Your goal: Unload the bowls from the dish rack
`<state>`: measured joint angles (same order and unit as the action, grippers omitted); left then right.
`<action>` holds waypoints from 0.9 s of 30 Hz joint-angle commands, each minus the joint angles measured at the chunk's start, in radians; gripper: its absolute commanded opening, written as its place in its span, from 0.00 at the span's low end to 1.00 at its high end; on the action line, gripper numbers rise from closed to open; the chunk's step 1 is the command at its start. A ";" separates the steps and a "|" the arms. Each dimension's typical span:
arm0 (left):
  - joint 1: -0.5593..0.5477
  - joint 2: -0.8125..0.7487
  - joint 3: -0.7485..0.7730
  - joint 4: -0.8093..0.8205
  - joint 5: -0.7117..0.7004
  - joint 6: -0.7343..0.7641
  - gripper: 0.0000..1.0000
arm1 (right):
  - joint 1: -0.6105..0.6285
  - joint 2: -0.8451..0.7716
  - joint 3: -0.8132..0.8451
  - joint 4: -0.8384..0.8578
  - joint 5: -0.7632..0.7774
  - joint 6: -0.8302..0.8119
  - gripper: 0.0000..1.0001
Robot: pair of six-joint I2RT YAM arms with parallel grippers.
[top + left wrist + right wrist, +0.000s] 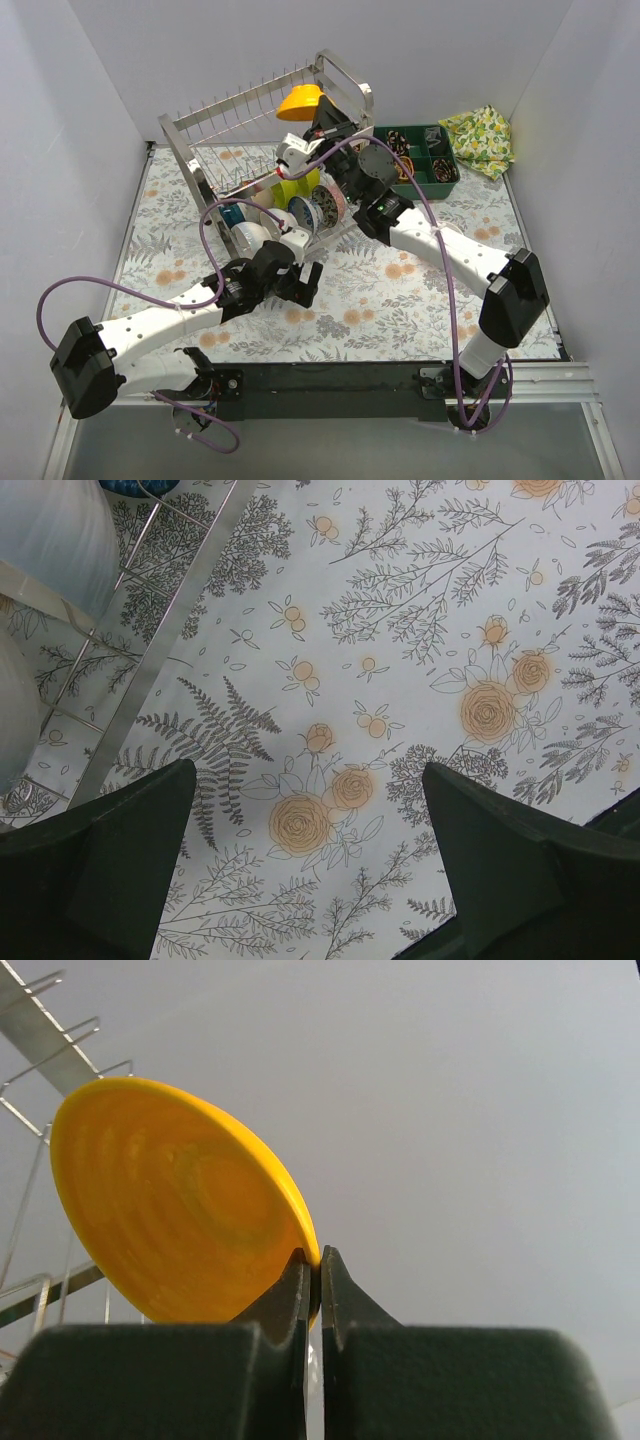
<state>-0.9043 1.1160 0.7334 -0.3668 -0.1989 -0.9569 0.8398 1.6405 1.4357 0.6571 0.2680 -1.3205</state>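
- Step in hand: the first unloading carry. The right hand (311, 1260) is clamped on the rim of the yellow-orange bowl (180, 1200), one finger on each face of the wall, and the bowl is held edge-on.
- Location of the bowl: raised at the upper tier of the dish rack (215, 125), near its far top rail and well above the counter (400, 300).
- The left hand (308, 780) hangs with its fingers spread and nothing between them, over bare counter just beside the rack's front foot.
- Lower tier, to be unloaded: a lime green bowl (285, 190), a blue-and-white bowl (322, 210) and a white bowl (252, 238), all standing on edge.
- Next move, as judged: carry the held bowl clear of the wires and out over open counter, lower it and only then release. A thin rim pinch may let the bowl pivot.
- Hard to make out: the right arm and its cable cross the lower tier, so the bowl count there is uncertain.
- Whether the held bowl touches the top rail cannot be told.
- The right wrist view shows only wall and a few wires behind the bowl, with no set-down spot.
- The compartment tray (425, 152) and cloth (480, 135) lie at the far right, apart from the work.
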 commanded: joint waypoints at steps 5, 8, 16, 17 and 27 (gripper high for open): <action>0.011 -0.041 -0.002 -0.008 -0.010 0.010 0.98 | 0.001 -0.019 0.115 0.231 0.100 0.004 0.01; 0.013 -0.041 -0.002 -0.009 -0.004 0.009 0.98 | 0.001 -0.044 0.115 0.233 0.125 0.006 0.01; 0.015 -0.041 -0.002 -0.012 0.007 0.010 0.98 | -0.028 -0.183 0.034 0.233 0.312 0.043 0.01; 0.015 -0.039 -0.002 -0.012 0.009 0.009 0.98 | -0.034 -0.198 0.000 0.233 0.354 0.062 0.01; 0.015 -0.050 -0.002 -0.014 0.023 0.007 0.98 | -0.172 -0.482 -0.240 -0.007 0.617 0.370 0.01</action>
<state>-0.8955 1.1015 0.7334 -0.3683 -0.1864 -0.9569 0.7216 1.2743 1.2690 0.7502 0.7456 -1.1683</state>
